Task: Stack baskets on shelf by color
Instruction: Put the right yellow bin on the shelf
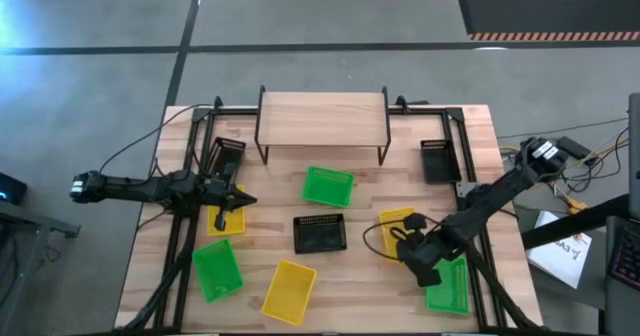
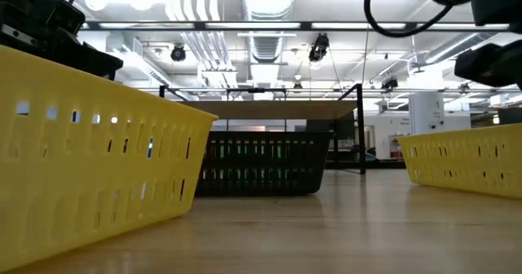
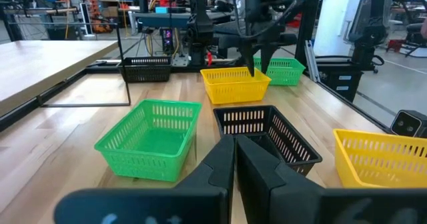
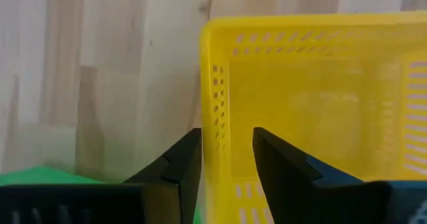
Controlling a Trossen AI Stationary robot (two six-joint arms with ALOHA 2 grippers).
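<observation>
The light-wood shelf (image 1: 322, 116) stands at the table's far side with nothing on it. Green, yellow and black baskets lie scattered on the tabletop. My right gripper (image 1: 408, 244) (image 4: 227, 132) points steeply down, open, over the near end of a yellow basket (image 1: 397, 222) (image 4: 320, 111). One finger stands outside its side wall and one inside. My left gripper (image 1: 240, 200) (image 3: 235, 159) is shut and hovers level above another yellow basket (image 1: 226, 219) at the table's left. My right gripper stands astride the yellow basket's perforated side wall (image 4: 217, 97) from above, one finger (image 4: 180, 174) outside and one finger (image 4: 287, 174) inside. Whether either finger touches the wall I cannot tell. The basket rests flat on the table.
A green basket (image 1: 327, 187) and a black one (image 1: 320, 233) sit mid-table. A green (image 1: 216, 271) and a yellow basket (image 1: 289, 288) lie near the front edge, and a green one (image 1: 447, 284) sits beside my right arm. Black baskets (image 1: 228, 154) (image 1: 436, 159) flank the shelf.
</observation>
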